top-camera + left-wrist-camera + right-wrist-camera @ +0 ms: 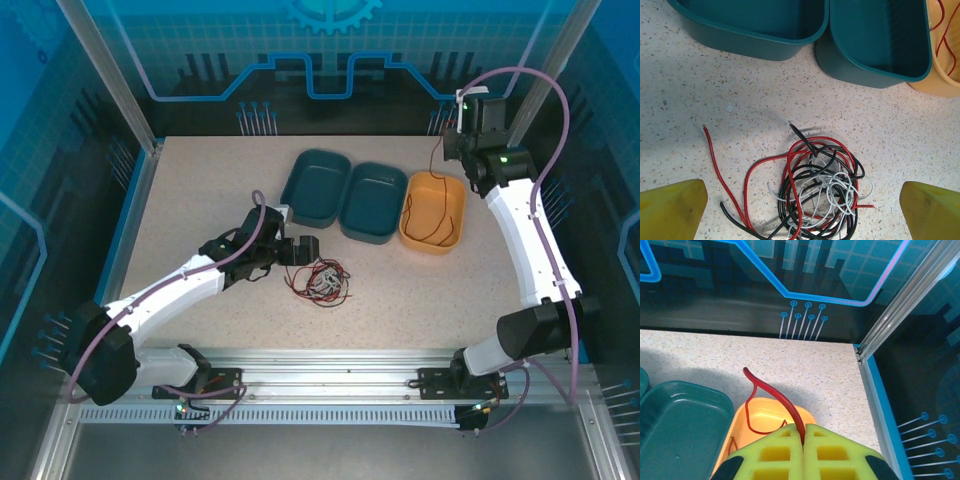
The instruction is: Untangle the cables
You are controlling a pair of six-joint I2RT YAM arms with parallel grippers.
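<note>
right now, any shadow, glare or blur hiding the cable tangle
Left wrist: tangle sharp, soft shadow on the table upper left. Top external: even light, strands too small to separate. Right wrist: red cable crisp.

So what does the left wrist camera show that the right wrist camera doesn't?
Left wrist camera: a tangle of red, black and white cables lying on the table, with the fingers of the open left gripper on either side. Right wrist camera: the right gripper shut on a red cable above the orange tray, plus the table's far corner. Both: that orange tray, a teal tray beside it, and the table.
</note>
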